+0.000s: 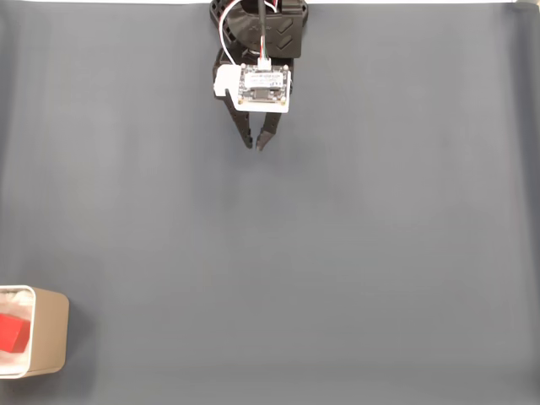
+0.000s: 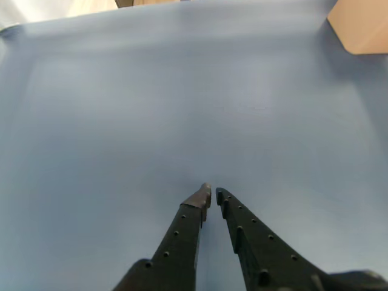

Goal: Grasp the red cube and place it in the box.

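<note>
The red cube point(image 1: 12, 332) lies inside the box point(image 1: 52, 331), a tan container with a white rim, at the lower left edge of the fixed view. One tan corner of the box point(image 2: 362, 24) also shows at the upper right of the wrist view. My gripper point(image 1: 256, 144) hangs near the arm's base at the top centre of the fixed view, far from the box. In the wrist view the gripper point(image 2: 212, 195) has its two black fingertips nearly touching, with nothing between them, over bare mat.
A grey-blue mat point(image 1: 337, 253) covers the whole table in the fixed view. The arm's black base point(image 1: 261, 17) stands at the top edge. A circuit board point(image 1: 265, 87) with white and red wires rides on the wrist.
</note>
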Tool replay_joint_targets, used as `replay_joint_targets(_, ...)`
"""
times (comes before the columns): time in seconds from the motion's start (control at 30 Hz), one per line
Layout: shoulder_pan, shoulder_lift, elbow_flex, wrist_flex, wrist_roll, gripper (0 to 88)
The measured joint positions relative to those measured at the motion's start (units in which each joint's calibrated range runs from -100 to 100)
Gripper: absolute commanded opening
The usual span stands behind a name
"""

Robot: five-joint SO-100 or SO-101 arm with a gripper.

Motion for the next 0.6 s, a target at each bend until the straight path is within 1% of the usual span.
replay_joint_targets(0.23, 0.0, -4.69, 3.35, 5.73, 0.0, 0.0)
replay_joint_targets(0.6, 0.0, -5.12, 4.7, 12.25, -0.29, 0.0)
